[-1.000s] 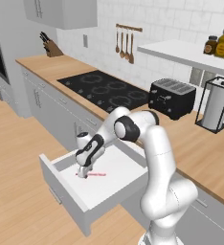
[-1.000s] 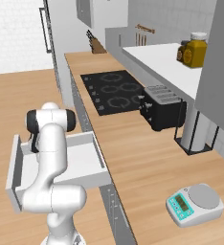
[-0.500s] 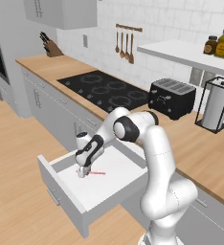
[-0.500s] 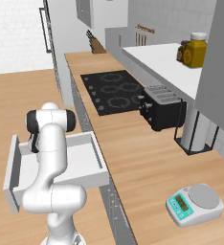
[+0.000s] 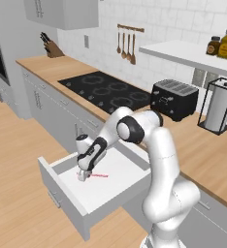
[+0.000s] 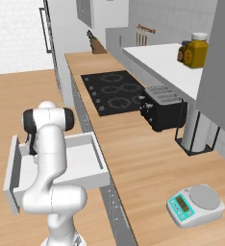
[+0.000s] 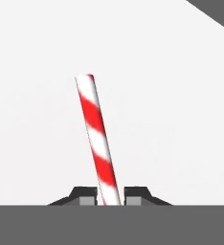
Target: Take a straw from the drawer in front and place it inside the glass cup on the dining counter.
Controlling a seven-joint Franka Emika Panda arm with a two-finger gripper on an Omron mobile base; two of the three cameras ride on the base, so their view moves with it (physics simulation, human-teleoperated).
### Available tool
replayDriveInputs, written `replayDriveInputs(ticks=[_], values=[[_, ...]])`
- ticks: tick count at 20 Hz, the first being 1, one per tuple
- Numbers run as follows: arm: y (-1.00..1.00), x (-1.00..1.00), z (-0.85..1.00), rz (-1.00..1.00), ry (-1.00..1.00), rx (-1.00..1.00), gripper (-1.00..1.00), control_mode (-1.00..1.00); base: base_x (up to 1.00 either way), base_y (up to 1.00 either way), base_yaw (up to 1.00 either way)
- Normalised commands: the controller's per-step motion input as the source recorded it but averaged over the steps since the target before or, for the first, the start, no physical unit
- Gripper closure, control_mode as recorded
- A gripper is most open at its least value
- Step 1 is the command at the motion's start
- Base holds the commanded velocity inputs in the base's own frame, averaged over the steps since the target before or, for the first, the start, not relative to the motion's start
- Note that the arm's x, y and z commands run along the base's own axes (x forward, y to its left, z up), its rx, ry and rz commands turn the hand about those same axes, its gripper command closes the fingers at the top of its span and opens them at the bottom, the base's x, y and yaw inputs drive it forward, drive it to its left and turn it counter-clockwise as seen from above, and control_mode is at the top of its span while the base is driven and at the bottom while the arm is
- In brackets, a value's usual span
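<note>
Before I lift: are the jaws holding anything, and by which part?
Yes. The gripper is shut on the straw, pinching it at one end, while the rest lies over the drawer floor.

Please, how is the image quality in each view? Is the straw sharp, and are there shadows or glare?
Hand view: the straw is sharp, its stripes crisp against the flat, evenly lit white drawer floor, without glare. Left base view: softly blurred, the straw thin. Right base view: soft, even light.

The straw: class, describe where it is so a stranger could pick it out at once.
Below the wooden counter with the black cooktop, one drawer stands pulled open. On its white floor lies the straw, at the claw. It is the only thin red-and-white striped stick there.
</note>
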Motion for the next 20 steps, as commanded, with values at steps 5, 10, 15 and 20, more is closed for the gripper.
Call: replayDriveInputs(ticks=[5,10,15,20], values=[[0.01,-0.50,1.00,-0.22,-0.15,0.03,1.00,-1.00,0.00,0.00,0.00],[0.01,-0.30,1.00,-0.33,-0.09,0.07,1.00,-1.00,0.00,0.00,0.00],[0.00,-0.06,1.00,-0.45,-0.03,0.02,1.00,-1.00,0.00,0.00,0.00],[-0.01,0.00,1.00,-0.49,0.00,0.00,1.00,-1.00,0.00,0.00,0.00]])
